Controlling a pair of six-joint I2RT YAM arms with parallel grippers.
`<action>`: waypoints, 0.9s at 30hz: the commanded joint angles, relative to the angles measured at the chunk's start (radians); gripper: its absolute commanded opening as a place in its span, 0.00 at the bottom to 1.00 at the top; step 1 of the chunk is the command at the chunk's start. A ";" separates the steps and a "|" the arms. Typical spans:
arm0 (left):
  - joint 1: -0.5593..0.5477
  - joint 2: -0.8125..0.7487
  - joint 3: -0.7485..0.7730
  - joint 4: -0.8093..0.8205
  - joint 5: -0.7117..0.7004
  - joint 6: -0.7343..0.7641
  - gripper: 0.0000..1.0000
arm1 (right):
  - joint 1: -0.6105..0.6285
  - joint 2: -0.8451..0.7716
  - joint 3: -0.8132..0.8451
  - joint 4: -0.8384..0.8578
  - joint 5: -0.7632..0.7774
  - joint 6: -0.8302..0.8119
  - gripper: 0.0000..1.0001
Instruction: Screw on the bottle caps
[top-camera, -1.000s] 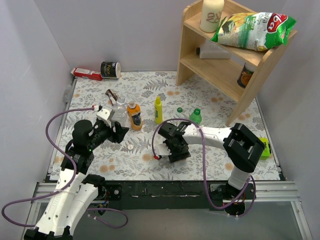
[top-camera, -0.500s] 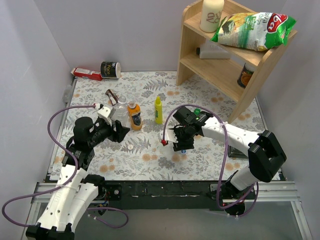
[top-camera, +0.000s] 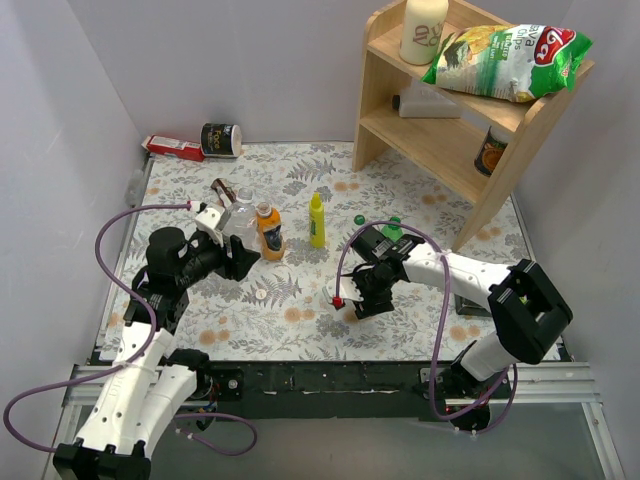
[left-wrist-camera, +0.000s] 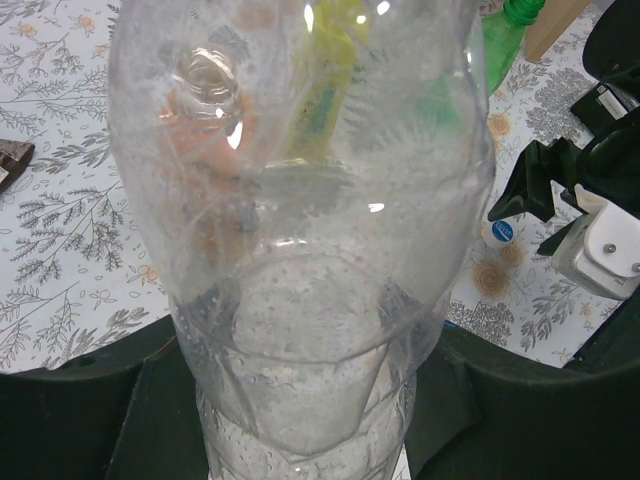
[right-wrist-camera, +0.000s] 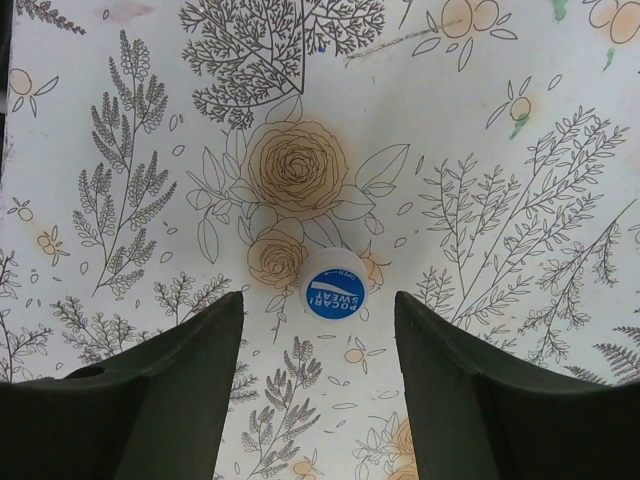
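My left gripper (top-camera: 236, 256) is shut on the base of the clear bottle (top-camera: 238, 214), which fills the left wrist view (left-wrist-camera: 300, 200) with its open neck pointing away. My right gripper (top-camera: 364, 298) is open, pointing down, close above the mat. In the right wrist view the blue cap (right-wrist-camera: 335, 294) lies flat on the mat between its spread fingertips (right-wrist-camera: 228, 310), touching neither. The blue cap also shows in the left wrist view (left-wrist-camera: 501, 231). The orange bottle (top-camera: 268, 230) and the green bottle (top-camera: 392, 229) stand uncapped. The green cap (top-camera: 358, 219) and the white cap (top-camera: 259, 296) lie on the mat.
A slim yellow bottle (top-camera: 317, 220) stands between the orange and green bottles. A wooden shelf (top-camera: 440, 130) with a snack bag and jars stands at the back right. A tin (top-camera: 221, 139) and a red packet lie at the back left.
My right gripper has turned, and it is open around the blue cap. My left gripper has shifted slightly with the clear bottle held.
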 joint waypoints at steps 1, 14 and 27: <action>0.011 0.005 0.036 0.013 0.029 0.005 0.00 | -0.005 0.012 -0.006 0.036 -0.005 -0.079 0.67; 0.022 0.016 0.028 0.019 0.041 0.013 0.00 | -0.008 0.071 -0.002 0.024 0.005 -0.090 0.56; 0.023 0.033 -0.005 0.039 0.124 0.014 0.00 | -0.008 0.052 -0.043 0.039 0.050 -0.102 0.41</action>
